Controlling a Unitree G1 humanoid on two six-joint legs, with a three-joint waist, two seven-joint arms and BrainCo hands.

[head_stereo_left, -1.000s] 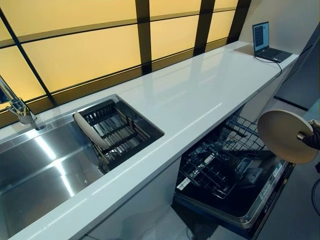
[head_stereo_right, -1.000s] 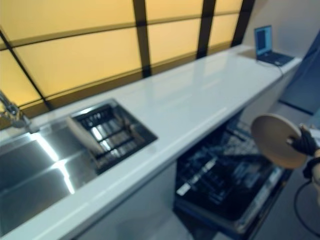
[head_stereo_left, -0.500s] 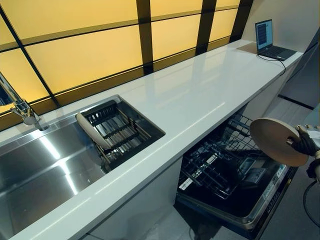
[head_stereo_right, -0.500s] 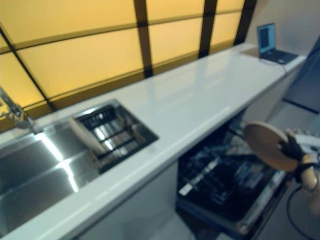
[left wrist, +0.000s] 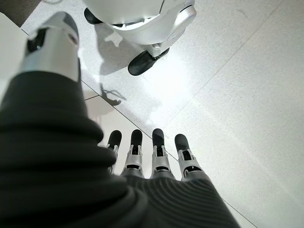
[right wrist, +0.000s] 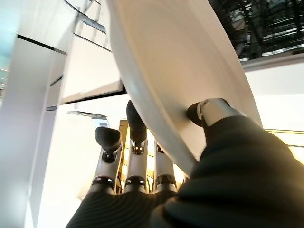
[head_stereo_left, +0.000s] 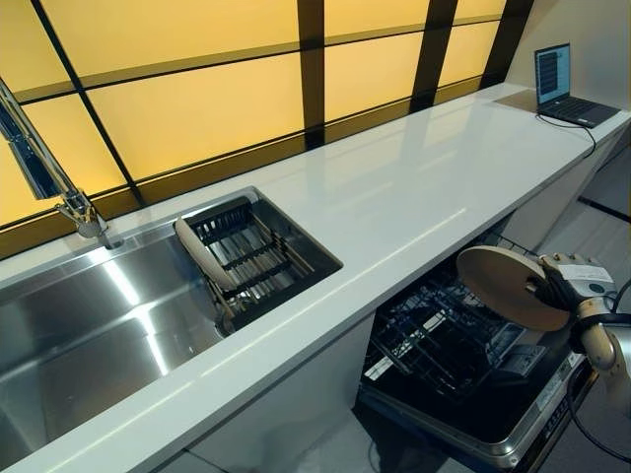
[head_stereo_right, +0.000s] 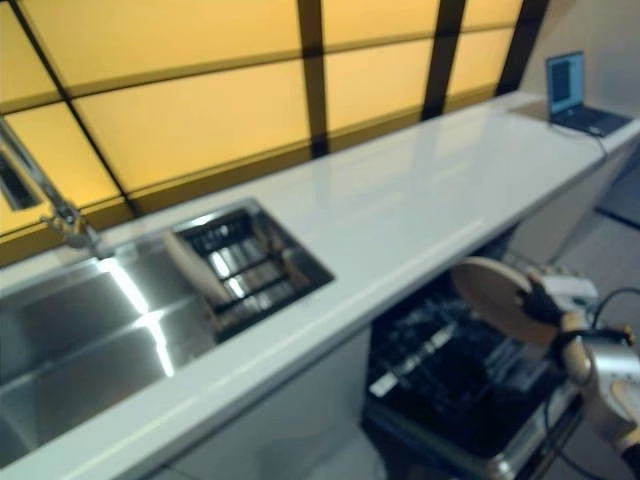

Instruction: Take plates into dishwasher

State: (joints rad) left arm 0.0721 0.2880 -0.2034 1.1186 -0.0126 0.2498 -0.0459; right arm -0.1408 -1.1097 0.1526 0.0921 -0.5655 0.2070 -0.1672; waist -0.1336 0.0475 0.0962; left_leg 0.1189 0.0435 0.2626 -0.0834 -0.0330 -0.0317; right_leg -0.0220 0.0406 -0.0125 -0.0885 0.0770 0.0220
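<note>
My right hand (head_stereo_left: 572, 286) pinches a round beige plate (head_stereo_left: 508, 288) by its rim, thumb on one face and fingers on the other, as the right wrist view shows (right wrist: 180, 71). The plate hangs tilted above the pulled-out lower rack (head_stereo_left: 444, 340) of the open dishwasher (head_stereo_left: 493, 424) under the counter. Another pale plate (head_stereo_left: 202, 261) stands on edge in the drying rack (head_stereo_left: 251, 258) set in the sink. My left hand (left wrist: 152, 156) hangs over the floor with straight fingers, holding nothing.
A white counter (head_stereo_left: 394, 187) runs along the yellow-lit window wall. A steel sink (head_stereo_left: 89, 325) with a tap (head_stereo_left: 44, 172) lies at the left. A laptop (head_stereo_left: 567, 89) sits at the counter's far right end.
My right hand has carried the plate left and down, from beside the dishwasher door to over the rack. The camera has also shifted, moving the whole scene rightward.
</note>
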